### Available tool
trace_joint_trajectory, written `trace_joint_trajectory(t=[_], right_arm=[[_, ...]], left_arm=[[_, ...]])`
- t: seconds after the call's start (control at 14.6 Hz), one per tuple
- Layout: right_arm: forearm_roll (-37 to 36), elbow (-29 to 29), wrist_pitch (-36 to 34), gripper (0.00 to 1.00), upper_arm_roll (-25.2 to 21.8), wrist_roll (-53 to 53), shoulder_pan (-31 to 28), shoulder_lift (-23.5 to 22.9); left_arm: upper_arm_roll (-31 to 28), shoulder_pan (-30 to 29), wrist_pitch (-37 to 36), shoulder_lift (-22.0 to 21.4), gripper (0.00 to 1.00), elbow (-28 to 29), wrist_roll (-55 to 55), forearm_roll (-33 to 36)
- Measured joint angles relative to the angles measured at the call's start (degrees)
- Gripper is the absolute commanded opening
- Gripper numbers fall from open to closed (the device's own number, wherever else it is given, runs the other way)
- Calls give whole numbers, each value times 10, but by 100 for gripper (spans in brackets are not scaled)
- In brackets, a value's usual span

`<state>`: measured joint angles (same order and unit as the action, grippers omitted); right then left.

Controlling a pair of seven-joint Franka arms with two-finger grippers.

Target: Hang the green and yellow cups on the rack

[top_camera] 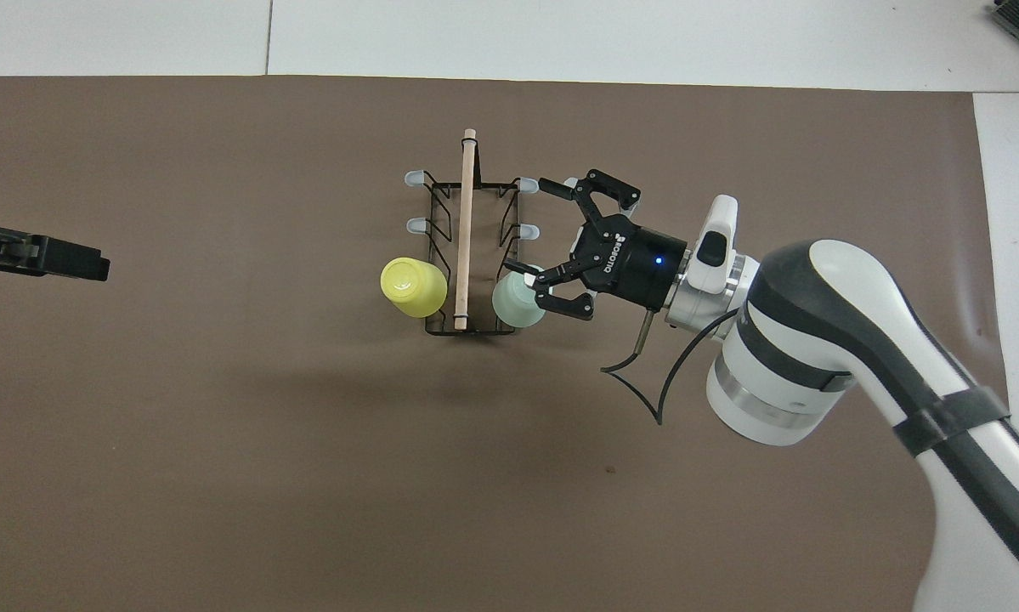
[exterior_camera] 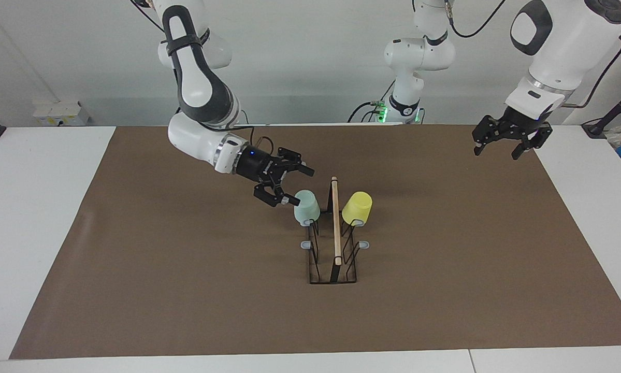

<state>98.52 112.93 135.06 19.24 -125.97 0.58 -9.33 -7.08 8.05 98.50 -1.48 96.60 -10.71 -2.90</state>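
Facing view: green cup (exterior_camera: 306, 207) & yellow cup (exterior_camera: 357, 207) hang upside down on rack (exterior_camera: 334, 243), mid table (exterior_camera: 186, 290). Right gripper (exterior_camera: 294, 185) beside green cup, fingers spread. Left gripper (exterior_camera: 497, 152) waits, fingers spread. Overhead view: right gripper (top_camera: 536, 231) at green cup (top_camera: 515, 302).

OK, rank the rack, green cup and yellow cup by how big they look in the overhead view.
1. Rack, clearly largest.
2. Yellow cup and green cup: they look about the same size, so no ranking between them.

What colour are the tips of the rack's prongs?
Pale grey tips on the black rack, best seen in the overhead view.
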Motion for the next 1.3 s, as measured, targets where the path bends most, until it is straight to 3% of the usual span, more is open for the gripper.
trace_joint_trajectory(t=[0.41, 0.75, 1.03, 1.3], right_arm=[[-268, -31, -70, 100, -13, 208, -36, 42], [-405, -34, -197, 100, -66, 363, -36, 99], [-519, -54, -296, 100, -102, 458, -37, 116], [-660, -88, -360, 100, -107, 581, -37, 125]], left_arm=[[0, 0, 0, 0, 100, 0, 0, 0], [0, 0, 0, 0, 100, 0, 0, 0], [0, 0, 0, 0, 100, 0, 0, 0], [0, 0, 0, 0, 100, 0, 0, 0]])
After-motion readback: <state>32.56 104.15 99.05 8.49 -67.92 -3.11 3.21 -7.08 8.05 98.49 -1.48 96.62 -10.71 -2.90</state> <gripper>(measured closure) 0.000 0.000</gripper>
